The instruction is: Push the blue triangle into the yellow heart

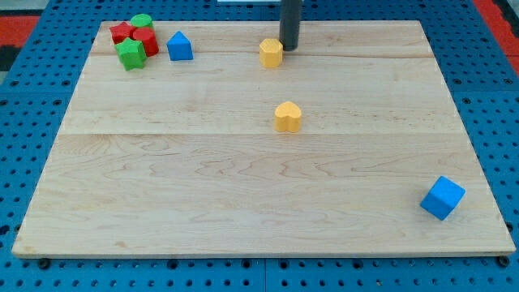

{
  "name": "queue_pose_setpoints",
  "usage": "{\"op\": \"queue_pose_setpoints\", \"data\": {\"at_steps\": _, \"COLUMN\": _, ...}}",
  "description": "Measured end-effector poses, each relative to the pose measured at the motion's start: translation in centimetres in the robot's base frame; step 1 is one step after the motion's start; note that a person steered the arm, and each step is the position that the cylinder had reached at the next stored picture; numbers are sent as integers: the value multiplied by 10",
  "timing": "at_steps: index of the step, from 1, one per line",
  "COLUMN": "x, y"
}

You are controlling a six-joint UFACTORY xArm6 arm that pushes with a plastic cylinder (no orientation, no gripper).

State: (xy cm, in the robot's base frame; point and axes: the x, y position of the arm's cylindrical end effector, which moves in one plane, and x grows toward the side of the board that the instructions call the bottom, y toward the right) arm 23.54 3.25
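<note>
Near the view's top centre, my tip [289,47] rests just right of a yellow hexagonal block [271,53] on the pale wooden board [162,203] (a bare rod, no fingers to report). Blue triangle block [179,46] sits at upper left, beside a red-and-green block cluster [135,40]. Yellow heart block [287,117] lies mid-board, well apart. Blue cube [443,198] sits lower right.

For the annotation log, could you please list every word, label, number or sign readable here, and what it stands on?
None: no readable text anywhere.
The wooden board, blue triangle, yellow heart, yellow hexagon, blue cube, and red and green blocks are unmarked.
My tip, beside the yellow hexagon, carries no label.
</note>
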Motion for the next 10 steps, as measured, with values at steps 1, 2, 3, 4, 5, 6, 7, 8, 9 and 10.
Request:
{"op": "queue_pose_setpoints", "data": {"at_steps": 1, "x": -36, "y": -39}}
{"op": "queue_pose_setpoints", "data": {"at_steps": 2, "x": -35, "y": -121}}
{"op": "queue_pose_setpoints", "data": {"at_steps": 3, "x": -11, "y": -181}}
{"op": "queue_pose_setpoints", "data": {"at_steps": 4, "x": 36, "y": -178}}
{"op": "queue_pose_setpoints", "data": {"at_steps": 5, "x": 71, "y": -160}}
{"op": "queue_pose_setpoints", "data": {"at_steps": 6, "x": 76, "y": -149}}
{"op": "queue_pose_setpoints", "data": {"at_steps": 7, "x": 68, "y": -135}}
{"op": "queue_pose_setpoints", "data": {"at_steps": 8, "x": 59, "y": -101}}
{"op": "queue_pose_setpoints", "data": {"at_steps": 9, "x": 74, "y": -65}}
{"op": "queue_pose_setpoints", "data": {"at_steps": 10, "x": 108, "y": -43}}
